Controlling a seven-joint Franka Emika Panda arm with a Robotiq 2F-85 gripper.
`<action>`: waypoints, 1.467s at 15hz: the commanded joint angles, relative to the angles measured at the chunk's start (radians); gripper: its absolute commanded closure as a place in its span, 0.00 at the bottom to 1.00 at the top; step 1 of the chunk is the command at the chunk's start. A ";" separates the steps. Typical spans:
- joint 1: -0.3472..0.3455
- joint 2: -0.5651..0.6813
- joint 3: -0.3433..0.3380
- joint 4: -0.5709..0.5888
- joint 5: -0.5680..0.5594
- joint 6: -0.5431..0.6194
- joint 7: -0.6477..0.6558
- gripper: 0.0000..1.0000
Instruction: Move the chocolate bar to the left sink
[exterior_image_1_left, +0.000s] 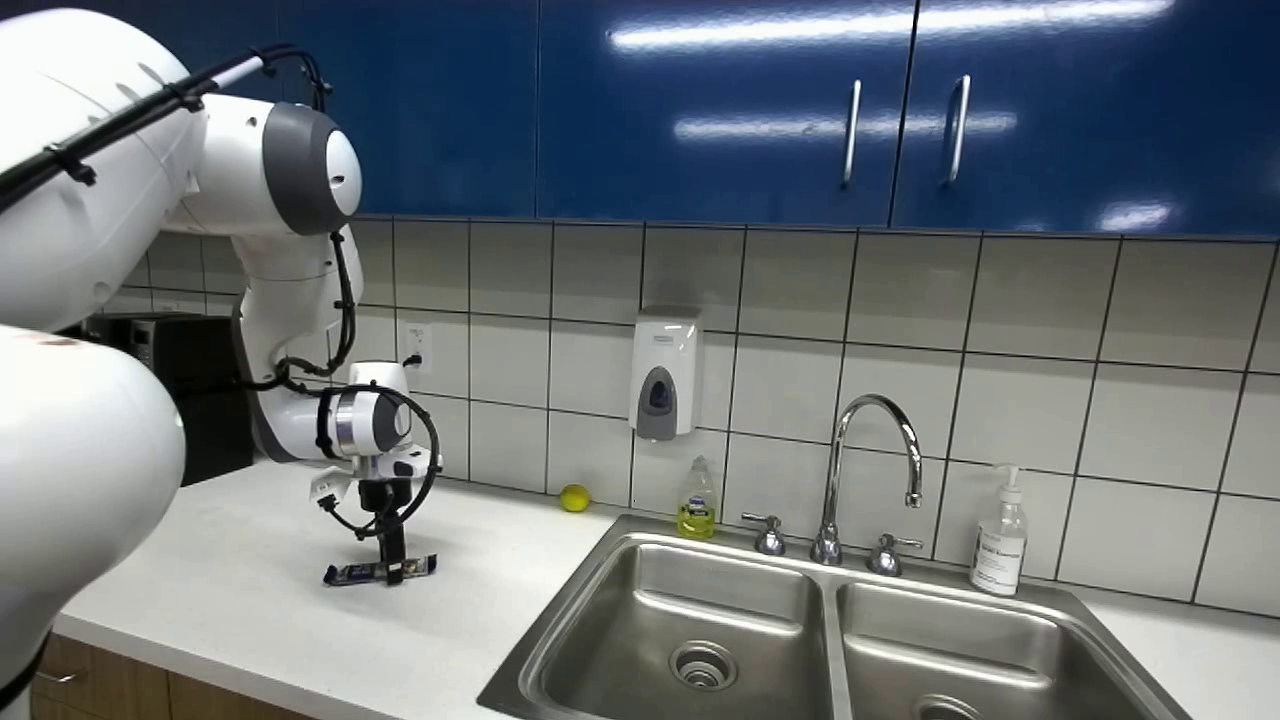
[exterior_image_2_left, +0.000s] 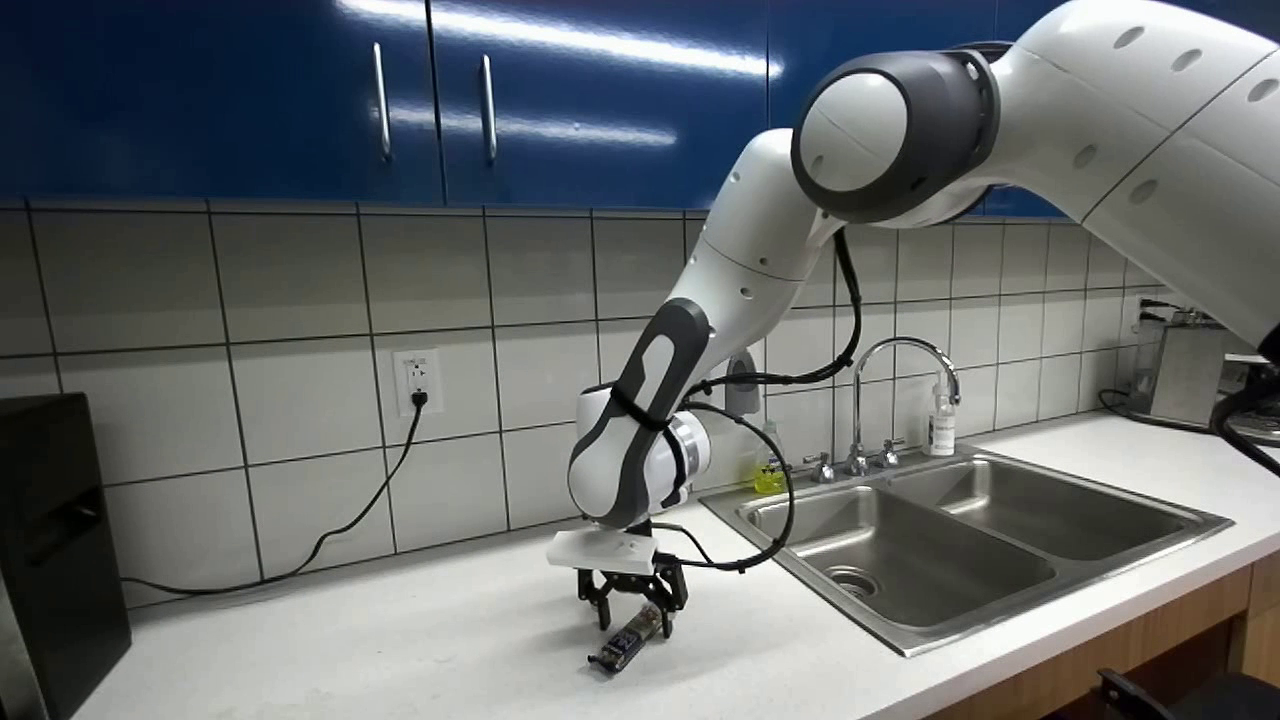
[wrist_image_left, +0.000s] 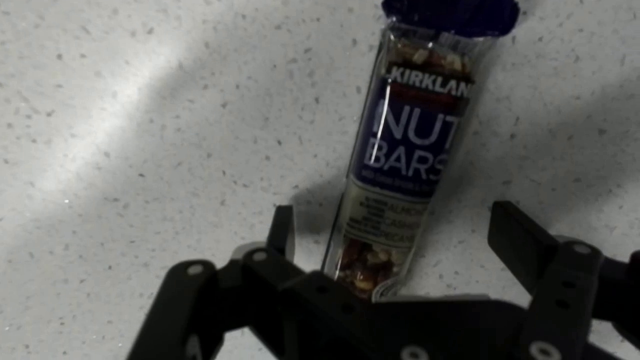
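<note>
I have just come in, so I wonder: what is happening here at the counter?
A robot arm reaches down over the counter, its open pincer straddling a wrapped nut bar. In the wrist view the fingers stand on either side with visible gaps, so the nut bar is not yet gripped. It is meant for the left sink, but it lies on the counter.

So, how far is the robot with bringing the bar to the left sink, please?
Done: in the wrist view, the gripper straddles the bar.
In hand: the grasp, not yet closed; the gripper is open, with gaps on both sides.
Remaining: lifting and carrying, because the bar lies on the counter, outside the left sink.
</note>
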 joint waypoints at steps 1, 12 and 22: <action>-0.002 0.017 0.005 0.032 0.014 -0.014 0.014 0.00; -0.002 0.020 0.007 0.049 0.012 -0.019 0.011 0.85; 0.026 -0.051 -0.009 -0.001 -0.013 -0.004 0.021 0.88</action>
